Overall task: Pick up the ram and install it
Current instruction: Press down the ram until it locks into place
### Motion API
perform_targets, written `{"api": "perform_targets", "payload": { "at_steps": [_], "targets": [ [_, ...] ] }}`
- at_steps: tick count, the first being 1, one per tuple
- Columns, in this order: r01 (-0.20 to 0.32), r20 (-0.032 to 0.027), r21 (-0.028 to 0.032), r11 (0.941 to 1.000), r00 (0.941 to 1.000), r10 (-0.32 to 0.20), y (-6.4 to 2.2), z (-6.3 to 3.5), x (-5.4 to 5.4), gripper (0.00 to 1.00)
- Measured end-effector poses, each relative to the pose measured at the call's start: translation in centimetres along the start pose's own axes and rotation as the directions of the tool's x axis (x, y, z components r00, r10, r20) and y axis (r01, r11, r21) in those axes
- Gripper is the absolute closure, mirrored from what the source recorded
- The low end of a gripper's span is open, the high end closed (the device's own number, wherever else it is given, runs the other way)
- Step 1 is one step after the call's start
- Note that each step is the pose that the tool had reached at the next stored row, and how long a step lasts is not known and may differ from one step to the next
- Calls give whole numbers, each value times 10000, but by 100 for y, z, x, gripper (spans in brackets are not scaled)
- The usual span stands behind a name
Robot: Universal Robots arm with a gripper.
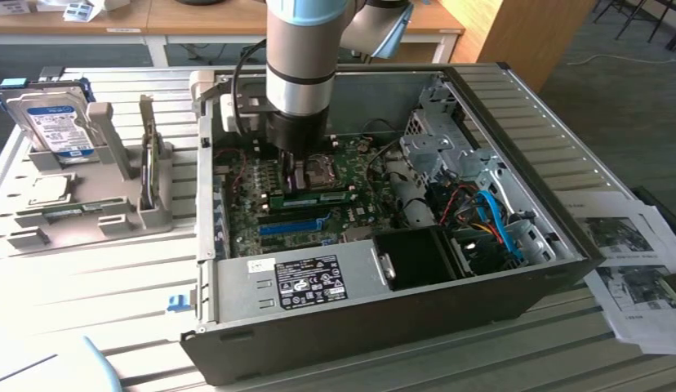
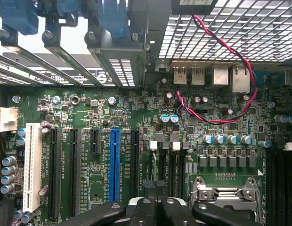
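From the exterior view, the nearest thing is the open computer case (image 1: 349, 327), lying on its side on a slatted table (image 1: 87, 302). Along its near edge sits the power supply (image 1: 305, 282) with a white label, and next to it a black fan shroud (image 1: 420, 257). Behind these lies the green motherboard (image 1: 256, 216) with a blue expansion slot (image 1: 289, 227).

Just past that slot, the ram (image 1: 313, 197) lies lengthwise across the board as a thin green stick with dark chips, down at the level of the memory slots; whether it is fully seated cannot be told. The gripper (image 1: 300, 170) stands directly over it, at the end of the arm (image 1: 303, 57) that comes straight down into the case. In the wrist view the gripper (image 2: 155, 207) has its black fingers (image 2: 143, 209) pressed together with no gap between them, and nothing shows between them. Beyond the fingertips in that view are the blue slot (image 2: 115, 162), a white slot (image 2: 32, 172), the metal processor socket frame (image 2: 226, 193) and a red and black wire pair (image 2: 221, 70) looping up toward the rear ports.

On the exterior view's right inside the case, blue cables (image 1: 496, 220) run among the drive cages. On the exterior view's left, outside the case, a grey holder (image 1: 82, 200) carries a hard drive (image 1: 53, 122) standing upright. Printed sheets (image 1: 632, 269) lie on the table at the exterior view's right.
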State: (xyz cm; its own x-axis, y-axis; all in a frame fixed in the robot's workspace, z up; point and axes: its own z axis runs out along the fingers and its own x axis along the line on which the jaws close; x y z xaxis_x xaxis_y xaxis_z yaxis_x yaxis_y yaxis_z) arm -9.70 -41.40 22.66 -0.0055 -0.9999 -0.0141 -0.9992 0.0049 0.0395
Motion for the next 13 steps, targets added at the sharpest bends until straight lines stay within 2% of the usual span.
{"api": "perform_targets", "payload": {
  "at_steps": [13],
  "targets": [
    [0,-1,0,10000,10000,0,-1,23,1,91]
  ]
}}
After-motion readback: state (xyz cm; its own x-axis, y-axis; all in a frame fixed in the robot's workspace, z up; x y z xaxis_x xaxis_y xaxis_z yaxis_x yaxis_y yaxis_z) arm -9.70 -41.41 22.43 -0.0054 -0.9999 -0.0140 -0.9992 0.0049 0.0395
